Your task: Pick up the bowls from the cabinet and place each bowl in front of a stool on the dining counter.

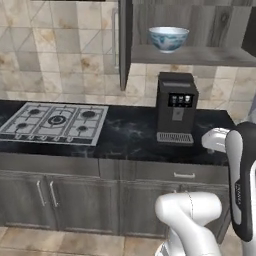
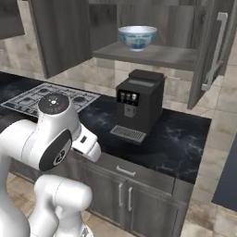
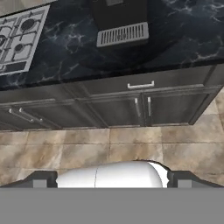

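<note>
1 bowl (image 1: 168, 38) sits upright on cabinet shelf (image 1: 200, 55).

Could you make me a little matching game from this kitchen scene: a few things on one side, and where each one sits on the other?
Things:
1. Deep white bowl with blue floral pattern
2. Black coffee machine with a silver drip grille
3. Silver gas hob with black burners
4. Small silver drawer handle

Places:
A. Let into the black marble counter, left of the coffee machine
B. On the grey shelf of the open dark wood wall cabinet
C. On the grey cupboard front below the counter
D. Standing on the counter under the shelf

Pairs: 1-B, 2-D, 3-A, 4-C
</note>
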You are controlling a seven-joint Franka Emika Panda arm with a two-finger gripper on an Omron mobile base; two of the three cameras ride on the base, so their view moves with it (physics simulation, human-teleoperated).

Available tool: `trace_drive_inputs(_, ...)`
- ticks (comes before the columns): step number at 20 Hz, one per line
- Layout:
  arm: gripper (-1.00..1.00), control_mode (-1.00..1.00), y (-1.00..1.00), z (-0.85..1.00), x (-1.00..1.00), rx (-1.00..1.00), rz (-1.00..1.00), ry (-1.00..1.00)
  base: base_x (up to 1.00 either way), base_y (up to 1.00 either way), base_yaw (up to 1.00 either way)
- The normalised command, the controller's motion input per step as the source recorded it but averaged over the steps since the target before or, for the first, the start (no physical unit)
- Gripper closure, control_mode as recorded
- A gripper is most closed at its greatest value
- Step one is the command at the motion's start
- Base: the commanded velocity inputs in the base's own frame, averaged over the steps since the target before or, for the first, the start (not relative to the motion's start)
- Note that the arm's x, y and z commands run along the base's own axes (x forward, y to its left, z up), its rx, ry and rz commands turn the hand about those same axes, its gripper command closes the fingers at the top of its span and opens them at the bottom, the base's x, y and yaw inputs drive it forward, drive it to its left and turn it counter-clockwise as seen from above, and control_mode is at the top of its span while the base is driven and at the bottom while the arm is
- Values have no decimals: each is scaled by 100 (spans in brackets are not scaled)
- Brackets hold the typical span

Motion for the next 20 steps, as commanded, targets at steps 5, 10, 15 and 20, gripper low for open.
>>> trace_drive_inputs(5, -100, 100, 0, 0, 0, 0, 0, 0, 44, 16, -36)
trace_drive_inputs(10, -100, 100, 0, 0, 0, 0, 0, 0, 64, 14, -30)
trace_drive_inputs(15, -100, 100, 0, 0, 0, 0, 0, 0, 71, 18, -20)
trace_drive_inputs(20, -100, 100, 0, 0, 0, 0, 0, 0, 48, 1, 1)
